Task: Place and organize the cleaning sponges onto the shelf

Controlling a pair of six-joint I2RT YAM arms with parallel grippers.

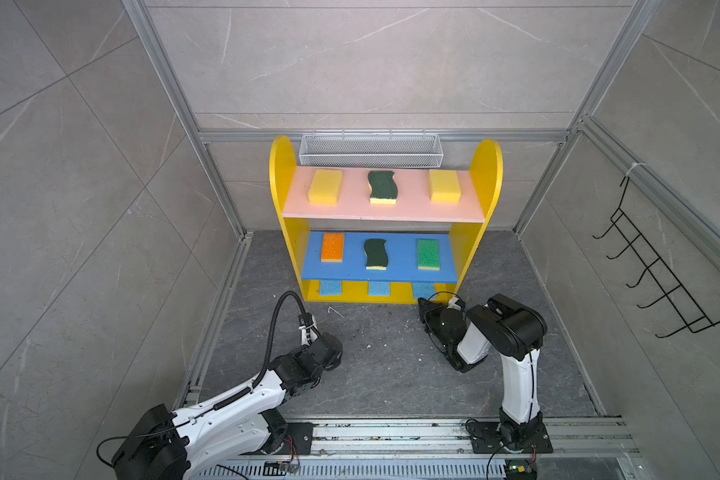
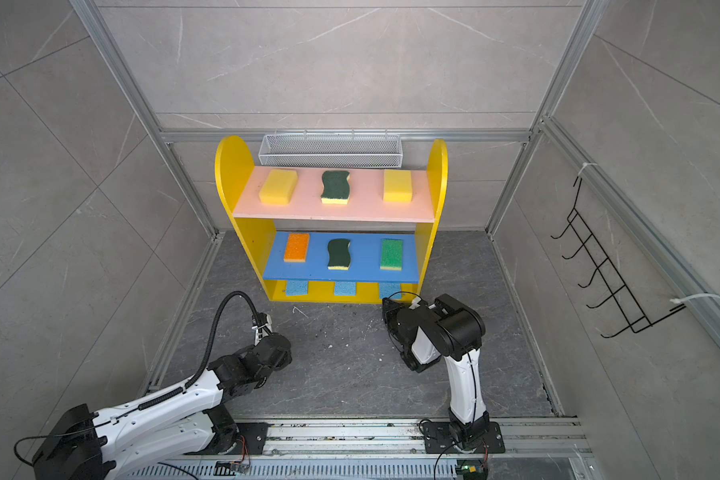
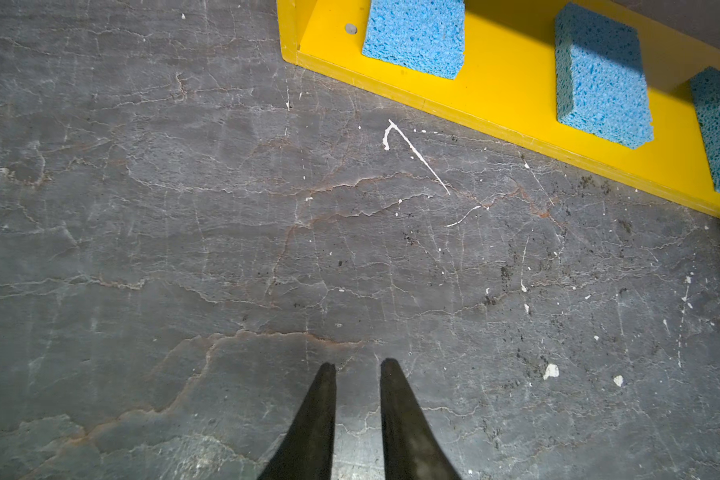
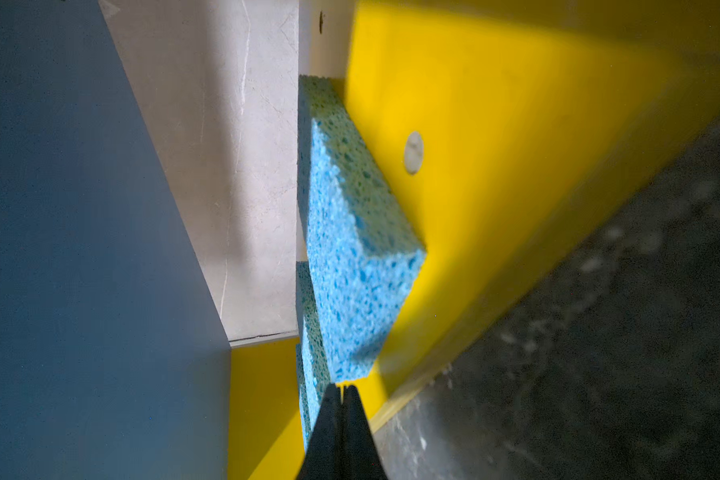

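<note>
Sponges [image 1: 376, 254] fill the shelf [image 1: 282, 174]; the closed, empty right hand [image 4: 341, 390] should withdraw straight, sparing the blue sponge [image 4: 358, 266]; left hand [image 3: 359, 365] slightly parted, empty.

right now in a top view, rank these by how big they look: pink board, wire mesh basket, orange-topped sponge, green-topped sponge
1. pink board
2. white wire mesh basket
3. orange-topped sponge and bright-green-topped sponge: they look alike, so not ranked

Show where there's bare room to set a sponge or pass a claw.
Widest: the dark floor between the shelf and the base rail. On the pink board, gaps flank the scourer; likewise the blue board. Tight: the bottom tier, with three blue sponges and the right claw at its right end.
</note>
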